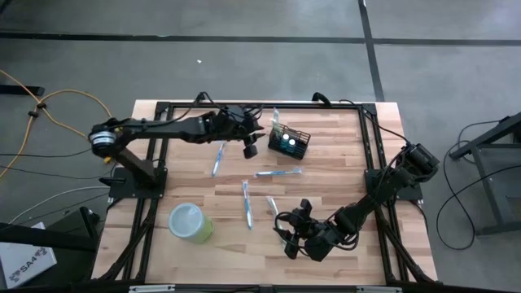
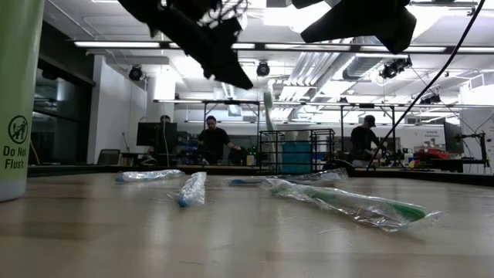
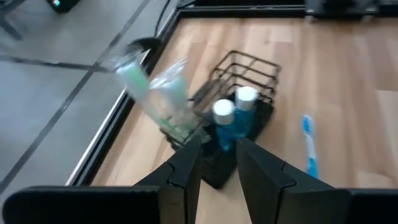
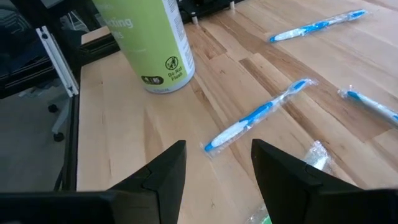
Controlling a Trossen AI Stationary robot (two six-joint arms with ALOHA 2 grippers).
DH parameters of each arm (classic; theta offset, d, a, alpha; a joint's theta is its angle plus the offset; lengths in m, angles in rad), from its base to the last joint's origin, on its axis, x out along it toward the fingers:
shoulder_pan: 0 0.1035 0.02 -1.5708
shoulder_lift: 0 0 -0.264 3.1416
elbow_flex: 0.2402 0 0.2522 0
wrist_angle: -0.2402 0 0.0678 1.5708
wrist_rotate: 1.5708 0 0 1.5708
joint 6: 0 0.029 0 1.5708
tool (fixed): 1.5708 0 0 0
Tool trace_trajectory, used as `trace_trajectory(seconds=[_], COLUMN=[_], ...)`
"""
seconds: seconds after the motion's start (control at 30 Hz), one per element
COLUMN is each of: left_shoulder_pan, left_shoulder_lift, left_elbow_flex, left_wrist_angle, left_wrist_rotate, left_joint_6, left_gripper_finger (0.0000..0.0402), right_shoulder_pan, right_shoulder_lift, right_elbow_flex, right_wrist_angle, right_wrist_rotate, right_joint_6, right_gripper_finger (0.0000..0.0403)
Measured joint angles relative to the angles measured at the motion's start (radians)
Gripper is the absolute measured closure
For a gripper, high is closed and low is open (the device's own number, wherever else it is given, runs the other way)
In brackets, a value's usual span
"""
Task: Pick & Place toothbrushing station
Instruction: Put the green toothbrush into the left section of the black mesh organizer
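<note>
A: Looking down on a pale wood-plank table (image 1: 326, 175) in a black frame, standing on a grey concrete floor with dark seams. Low view is showing a workshop behind: strip lights, ducts, three people (image 2: 212, 139) standing at benches far off.

B: Where is the toothbrushing station (image 1: 291, 142) sitting?

A: Toward the far edge, right of centre. Black wire-mesh basket, two white-capped blue bottles (image 3: 233, 118) standing in it, two wrapped toothbrushes (image 3: 158, 99) leaning out of its end. Left gripper (image 1: 250, 146) is hovering just beside it on the left, fingers (image 3: 186, 171) narrowly parted, nothing between them.

B: And the other arm?

A: Right gripper (image 1: 286, 236) is hanging near the front edge, jaws standing wide and empty, over a wrapped green-handled toothbrush (image 4: 258, 115).

B: Anything hard to read?

A: Left wrist view is blurring badly; still, the fingers are not touching the basket. Low view is cutting the light-green wipes canister at the frame edge and both arms at the top. The basket there is showing as thin wire (image 2: 297, 150) around blue bottles behind a wrapped green-handled brush (image 2: 347, 202).

B: Room for moving?

A: Loose brushes (image 1: 278, 172) are lying scattered across the middle. Canister (image 1: 189, 221) is standing front left. Bare wood is lying open on the right, between basket and right arm.
</note>
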Motion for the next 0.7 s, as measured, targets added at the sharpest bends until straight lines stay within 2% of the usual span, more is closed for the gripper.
trace_trajectory(seconds=[0.17,0.4,0.7], left_shoulder_pan=[-0.065,-0.164,-0.243], left_shoulder_lift=[-0.108,-0.229,-0.255], left_elbow_flex=[0.000,0.000,0.000], left_wrist_angle=[-0.058,-0.065,-0.092], left_wrist_rotate=[0.003,0.031,0.030], left_joint_6=[0.021,0.037,0.036], left_gripper_finger=[0.0306,0.0306,0.0306], right_shoulder_pan=[0.000,-0.007,-0.028], right_shoulder_lift=[0.000,0.000,0.035], right_elbow_flex=[0.000,0.000,0.000], right_wrist_angle=[-0.013,-0.141,-0.058], right_wrist_rotate=[-0.032,-0.065,-0.173], right_joint_6=[0.033,0.231,0.253], right_gripper_finger=[0.0230,0.0230,0.0232])
